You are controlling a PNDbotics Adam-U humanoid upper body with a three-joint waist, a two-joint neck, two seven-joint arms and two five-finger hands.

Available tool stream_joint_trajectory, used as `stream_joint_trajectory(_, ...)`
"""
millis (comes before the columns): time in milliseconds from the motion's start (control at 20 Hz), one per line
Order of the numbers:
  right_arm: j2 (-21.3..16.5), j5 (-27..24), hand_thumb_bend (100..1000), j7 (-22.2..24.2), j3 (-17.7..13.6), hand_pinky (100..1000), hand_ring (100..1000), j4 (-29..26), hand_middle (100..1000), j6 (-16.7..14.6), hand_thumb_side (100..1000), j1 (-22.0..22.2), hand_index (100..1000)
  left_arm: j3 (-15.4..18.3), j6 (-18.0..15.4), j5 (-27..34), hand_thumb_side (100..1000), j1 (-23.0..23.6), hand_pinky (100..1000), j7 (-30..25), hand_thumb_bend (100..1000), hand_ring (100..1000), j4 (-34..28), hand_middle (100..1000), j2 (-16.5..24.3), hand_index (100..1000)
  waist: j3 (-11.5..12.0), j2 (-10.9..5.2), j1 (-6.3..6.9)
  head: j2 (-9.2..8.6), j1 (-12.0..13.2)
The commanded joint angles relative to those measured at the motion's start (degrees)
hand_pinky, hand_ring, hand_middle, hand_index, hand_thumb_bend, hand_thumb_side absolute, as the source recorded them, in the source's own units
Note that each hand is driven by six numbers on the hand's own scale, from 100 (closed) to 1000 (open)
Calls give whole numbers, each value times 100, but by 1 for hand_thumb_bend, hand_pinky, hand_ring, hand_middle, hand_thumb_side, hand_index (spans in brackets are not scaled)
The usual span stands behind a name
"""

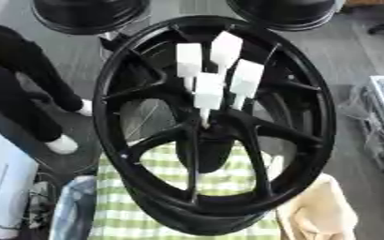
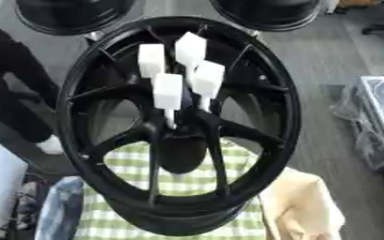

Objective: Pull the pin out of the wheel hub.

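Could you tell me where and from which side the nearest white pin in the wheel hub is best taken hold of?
Probably by its blocky white head, pinched across its flat sides from the open front of the black wheel. The thin shank below runs into the hub, and three other pins crowd behind it. No hand shows.

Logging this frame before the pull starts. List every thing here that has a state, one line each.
wheel hub: lying flat, face up, on the checked cloth.
white pins: four seated in the hub centre, none pulled.
checked cloth: spread flat under the hub.
Robot hands: neither in view.
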Motion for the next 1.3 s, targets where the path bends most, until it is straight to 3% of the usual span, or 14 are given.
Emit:
stream_joint_trajectory(50, -192, 489, 100, 719, 293, 866, 792, -93, 778, 87, 620, -342, 866, -10, -1, 11, 732, -1, 797, -38, 292, 796, -45, 718, 185, 759, 5, -115, -5, 32, -34)
stream_joint_trajectory(150, -139, 837, 100, 1167, 413, 850, 781, -93, 761, 66, 612, -524, 857, -17, -1, 13, 733, 4, 798, -47, 292, 797, -40, 718, 187, 759, 5, -112, -13, 32, -40)
stream_joint_trajectory(250, -55, 1155, 100, 1515, 484, 840, 768, -93, 749, 44, 662, -655, 849, -16, -1, 17, 734, 8, 798, -47, 292, 797, -37, 719, 185, 758, 5, -105, -13, 32, -41)
stream_joint_trajectory(500, 93, 1779, 100, 2133, 741, 823, 735, -93, 710, 138, 708, -767, 826, -20, -4, 29, 736, 6, 798, -48, 291, 798, -33, 719, 190, 758, 2, -83, -8, 32, -25)
stream_joint_trajectory(750, 250, 2212, 100, 2449, 977, 820, 706, -93, 685, 352, 698, -670, 825, -31, -2, 35, 738, -7, 798, -61, 288, 799, -33, 719, 179, 757, 7, -47, 1, 32, 3)
stream_joint_trajectory(1000, 393, 2470, 100, 2615, 1158, 830, 736, -93, 704, 579, 696, -561, 828, -36, 1, 42, 740, -22, 799, -66, 287, 801, -36, 719, 170, 756, 8, -15, 10, 32, 10)
stream_joint_trajectory(1300, 469, 2767, 100, 2809, 1311, 831, 740, -93, 698, 668, 671, -459, 816, -47, 3, 45, 742, -49, 799, -81, 284, 802, -42, 719, 164, 754, 3, 21, 17, 32, 29)
